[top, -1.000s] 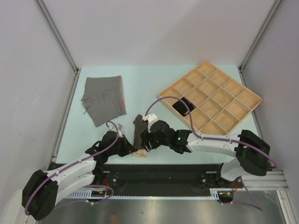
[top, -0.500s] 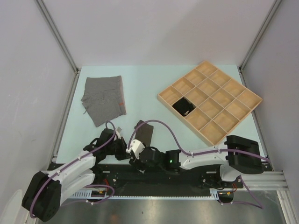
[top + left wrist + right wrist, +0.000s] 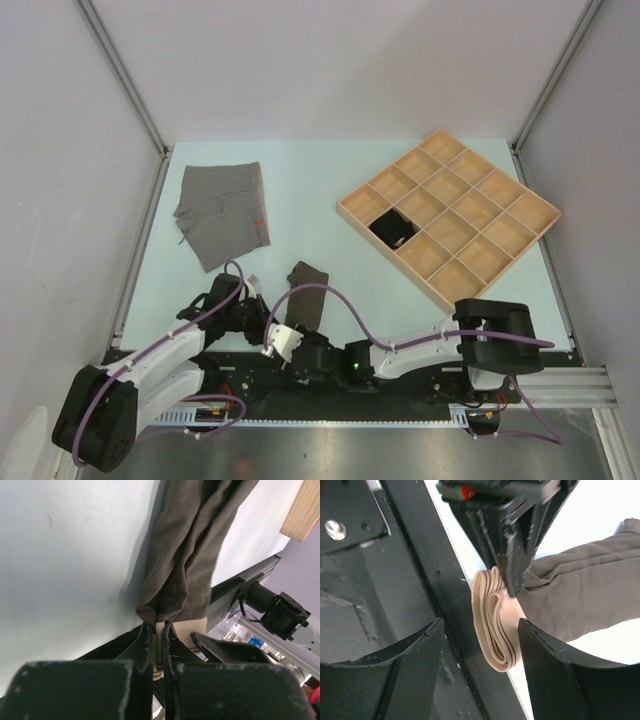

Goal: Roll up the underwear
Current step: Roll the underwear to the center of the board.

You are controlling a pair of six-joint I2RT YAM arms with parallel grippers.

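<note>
One brown brief (image 3: 190, 555), end pinched in left hand (image 3: 158, 628); right hand (image 3: 480, 625) agape beside

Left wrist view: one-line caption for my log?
Left gripper pinches the dark brown briefs at their near end.

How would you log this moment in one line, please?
left gripper: shut on brown underwear; right gripper: open near waistband; black underwear: in tray; grey underwear: flat
</note>
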